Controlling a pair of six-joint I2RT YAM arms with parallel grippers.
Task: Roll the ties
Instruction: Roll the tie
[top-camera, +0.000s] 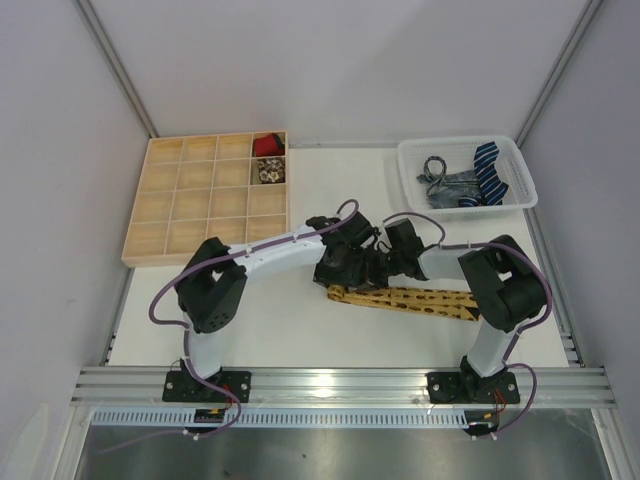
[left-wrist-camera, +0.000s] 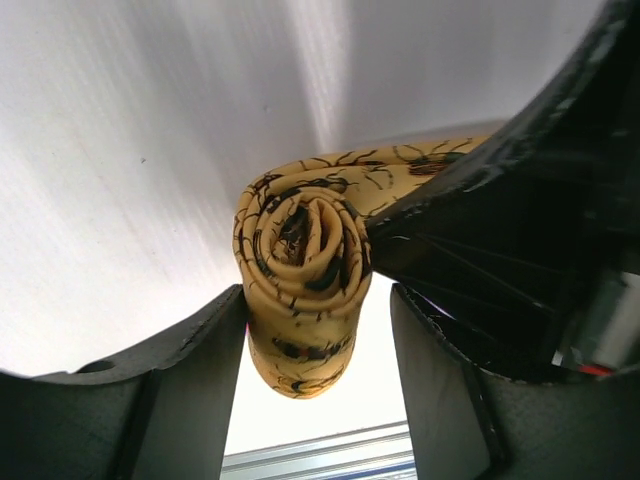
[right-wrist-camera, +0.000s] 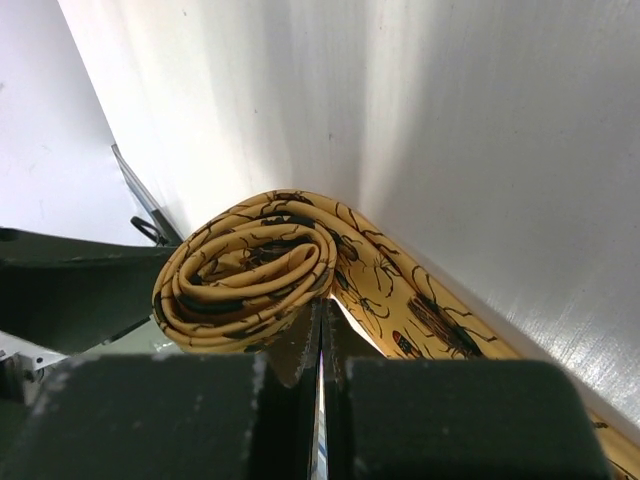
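A mustard-yellow tie (top-camera: 410, 300) with dark insect print lies flat across the table's front middle. Its left end is wound into a roll (left-wrist-camera: 300, 260). My left gripper (left-wrist-camera: 318, 296) stands open around that roll: the left finger (left-wrist-camera: 170, 390) touches its side, and a gap shows at the right finger (left-wrist-camera: 440, 390). My right gripper (right-wrist-camera: 322, 318) is shut, with its tips wedged where the roll (right-wrist-camera: 250, 270) meets the flat tie. Both grippers meet at the table's centre, left gripper (top-camera: 345, 268) and right gripper (top-camera: 376, 262).
A white basket (top-camera: 513, 160) at the back right holds a navy striped tie (top-camera: 490, 170) and a grey patterned tie (top-camera: 445, 185). A wooden compartment tray (top-camera: 185, 205) at the back left holds a rolled red tie (top-camera: 266, 146) and a pale patterned roll (top-camera: 268, 172).
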